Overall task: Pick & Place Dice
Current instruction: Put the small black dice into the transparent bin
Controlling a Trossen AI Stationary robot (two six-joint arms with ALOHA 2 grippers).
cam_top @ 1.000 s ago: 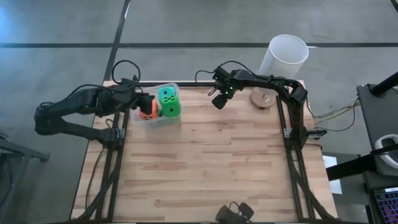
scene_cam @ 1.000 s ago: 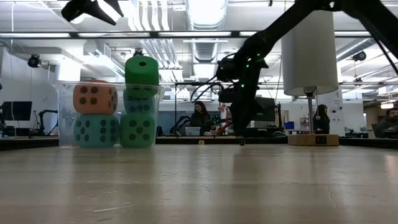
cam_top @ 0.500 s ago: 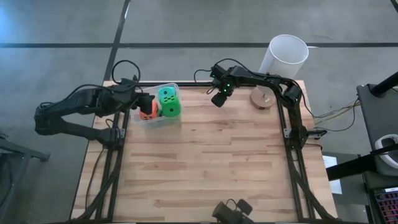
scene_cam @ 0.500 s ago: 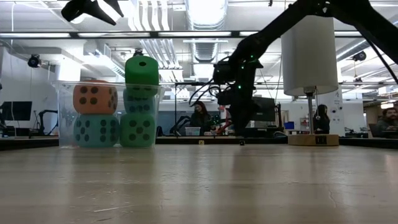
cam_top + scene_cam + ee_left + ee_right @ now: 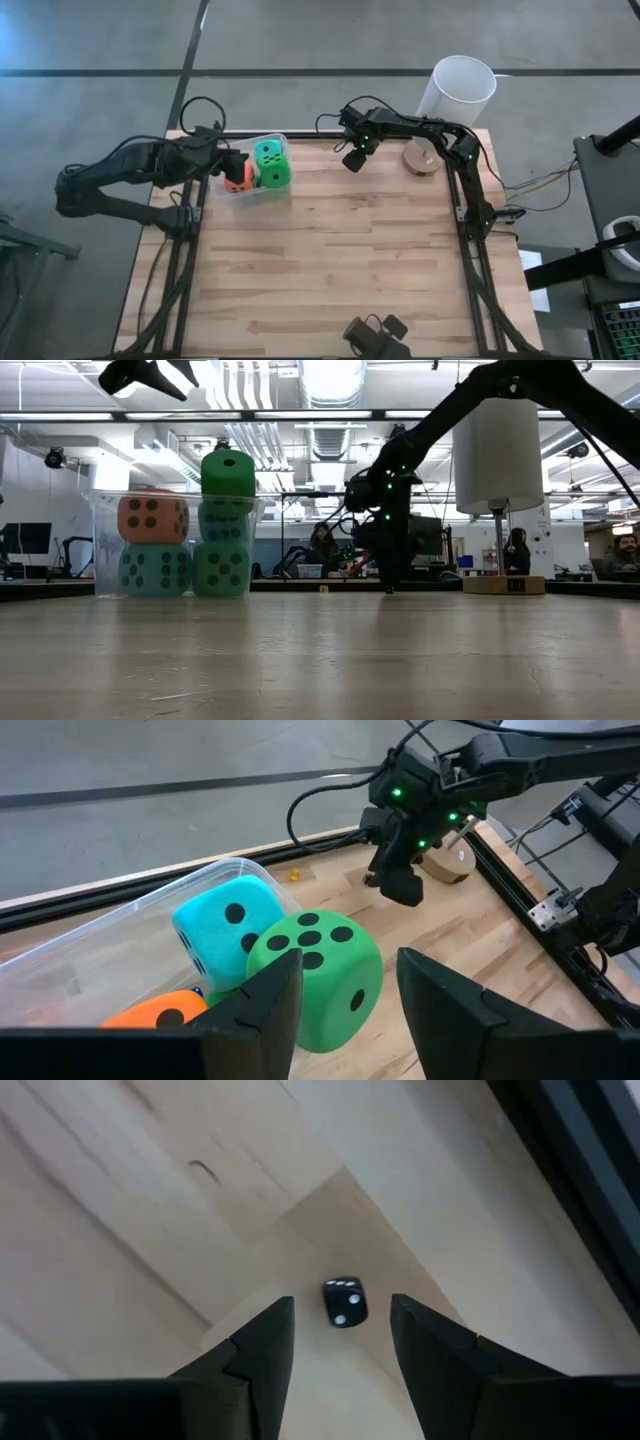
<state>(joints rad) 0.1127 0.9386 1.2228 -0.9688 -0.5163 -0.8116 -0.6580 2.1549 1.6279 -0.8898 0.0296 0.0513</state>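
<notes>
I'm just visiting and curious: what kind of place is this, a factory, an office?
Probably a robotics lab or workshop: two robot arms on a wooden table, foam dice stacked in a clear tub, and people at desks with monitors behind.

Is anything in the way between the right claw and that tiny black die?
Nothing visible is. In the right wrist view the right gripper is open, and the small black die lies just ahead between its fingers, alone on the bare wooden table.

You'll see a clear plastic tub (image 5: 262, 190) on the wooden tabletop (image 5: 330, 270), a tall white cylinder (image 5: 456, 92) at the far corner.
</notes>
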